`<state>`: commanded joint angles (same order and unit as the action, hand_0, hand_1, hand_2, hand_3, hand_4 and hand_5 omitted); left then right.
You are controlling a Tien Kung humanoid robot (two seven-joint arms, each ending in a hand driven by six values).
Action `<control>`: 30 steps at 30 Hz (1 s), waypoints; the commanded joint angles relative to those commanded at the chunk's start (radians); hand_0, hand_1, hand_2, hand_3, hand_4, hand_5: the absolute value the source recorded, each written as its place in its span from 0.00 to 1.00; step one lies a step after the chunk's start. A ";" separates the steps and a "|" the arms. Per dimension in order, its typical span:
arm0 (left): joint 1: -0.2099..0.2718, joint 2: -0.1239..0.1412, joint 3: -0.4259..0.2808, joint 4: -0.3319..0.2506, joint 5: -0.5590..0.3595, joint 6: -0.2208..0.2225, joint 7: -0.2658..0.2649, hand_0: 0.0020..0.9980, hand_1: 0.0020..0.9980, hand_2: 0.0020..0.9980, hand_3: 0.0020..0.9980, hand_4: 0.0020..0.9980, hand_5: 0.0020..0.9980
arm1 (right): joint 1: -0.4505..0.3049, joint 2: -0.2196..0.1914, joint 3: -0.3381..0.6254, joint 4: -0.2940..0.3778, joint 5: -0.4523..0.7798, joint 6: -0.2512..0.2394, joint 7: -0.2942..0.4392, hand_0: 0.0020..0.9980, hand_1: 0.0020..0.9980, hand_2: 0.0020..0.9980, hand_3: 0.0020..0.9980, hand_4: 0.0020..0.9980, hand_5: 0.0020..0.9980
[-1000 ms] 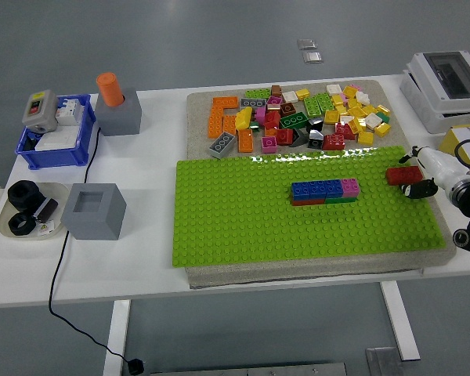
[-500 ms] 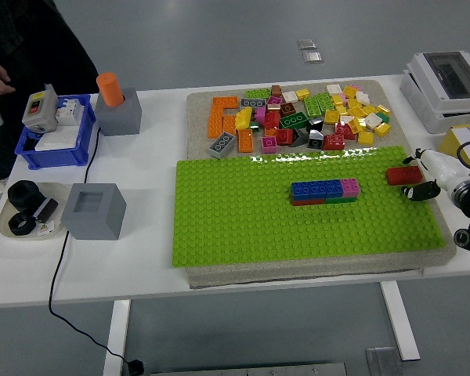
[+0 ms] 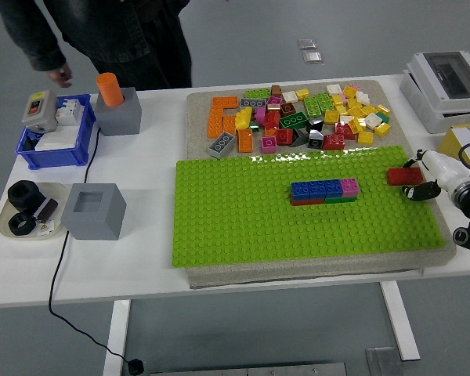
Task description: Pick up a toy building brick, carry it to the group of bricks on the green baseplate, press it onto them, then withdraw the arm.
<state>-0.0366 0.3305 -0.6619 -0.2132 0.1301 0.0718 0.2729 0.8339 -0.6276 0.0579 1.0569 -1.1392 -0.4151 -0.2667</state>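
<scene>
Nearest, the green baseplate covers the middle of the white bench, with the group of bricks standing in a short row at its centre. At the right edge the right hand reaches in low and sideways, its fingers open around a red brick on the plate's right side. To carry well, it should close on the brick, lift clear of the studs, travel left, square the brick over the row, then press straight down. Farther back lies the loose brick pile; a person stands beyond
</scene>
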 joint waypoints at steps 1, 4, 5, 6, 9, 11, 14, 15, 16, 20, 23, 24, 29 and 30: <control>0.000 0.000 0.002 0.000 -0.002 0.000 -0.002 0.83 0.86 0.81 0.78 0.82 0.58 | 0.000 0.001 0.000 0.000 0.001 -0.001 0.000 1.00 1.00 1.00 0.67 0.63 0.13; 0.001 -0.002 0.010 0.001 -0.010 0.000 -0.007 0.83 0.86 0.81 0.78 0.82 0.58 | -0.003 0.002 0.000 0.001 0.002 -0.004 0.000 1.00 1.00 1.00 0.67 0.63 0.13; 0.002 -0.002 0.012 0.001 -0.011 -0.001 -0.009 0.83 0.86 0.81 0.78 0.82 0.58 | -0.003 0.003 0.000 0.001 0.002 -0.005 0.000 1.00 1.00 1.00 0.67 0.63 0.13; 0.002 -0.003 0.013 0.001 -0.012 -0.001 -0.010 0.83 0.86 0.81 0.78 0.82 0.58 | -0.004 0.003 0.001 0.001 0.002 -0.006 0.000 1.00 1.00 1.00 0.67 0.63 0.12; 0.002 -0.004 0.015 0.002 -0.013 -0.002 -0.012 0.83 0.86 0.81 0.78 0.82 0.58 | -0.005 0.004 0.003 0.002 0.003 -0.008 0.001 1.00 1.00 1.00 0.67 0.63 0.12; 0.002 -0.004 0.015 0.002 -0.011 -0.002 -0.013 0.83 0.86 0.81 0.78 0.82 0.58 | -0.005 0.004 0.004 0.002 0.003 -0.009 0.002 1.00 1.00 1.00 0.67 0.63 0.12; 0.001 -0.004 0.014 0.002 -0.009 -0.002 -0.015 0.83 0.86 0.81 0.78 0.82 0.59 | -0.005 0.003 0.005 0.001 0.004 -0.011 0.004 1.00 1.00 1.00 0.66 0.65 0.12; 0.001 -0.004 0.015 0.003 -0.009 -0.002 -0.016 0.83 0.86 0.81 0.78 0.82 0.59 | -0.005 0.003 0.006 0.001 0.005 -0.011 0.004 1.00 1.00 1.00 0.66 0.65 0.12; 0.001 -0.004 0.015 0.003 -0.010 -0.002 -0.016 0.83 0.86 0.81 0.78 0.82 0.59 | -0.005 0.002 0.006 0.001 0.006 -0.012 0.004 1.00 1.00 1.00 0.66 0.65 0.12; 0.001 -0.004 0.017 0.003 -0.012 -0.002 -0.019 0.83 0.86 0.81 0.78 0.83 0.59 | -0.007 0.001 0.004 0.000 0.009 -0.014 0.006 1.00 1.00 1.00 0.64 0.66 0.09; 0.001 -0.004 0.017 0.003 -0.012 -0.002 -0.021 0.83 0.86 0.81 0.78 0.83 0.59 | -0.008 0.001 0.003 -0.001 0.011 -0.016 0.006 1.00 1.00 1.00 0.64 0.66 0.09; 0.001 -0.004 0.017 0.003 -0.011 -0.002 -0.021 0.83 0.86 0.81 0.77 0.83 0.60 | -0.009 0.001 0.002 -0.001 0.011 -0.016 0.006 1.00 1.00 0.99 0.63 0.62 0.07; 0.001 -0.005 0.020 0.004 -0.015 -0.002 -0.027 0.83 0.86 0.81 0.77 0.83 0.60 | -0.008 0.000 0.000 0.000 0.009 -0.021 0.006 1.00 1.00 0.99 0.63 0.62 0.07; 0.001 -0.005 0.022 0.004 -0.017 -0.003 -0.028 0.83 0.86 0.81 0.77 0.83 0.60 | -0.007 0.000 0.000 -0.001 0.009 -0.022 0.006 1.00 1.00 0.98 0.63 0.57 0.07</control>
<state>-0.0353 0.3254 -0.6398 -0.2092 0.1135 0.0690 0.2444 0.8266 -0.6273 0.0581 1.0563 -1.1301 -0.4371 -0.2607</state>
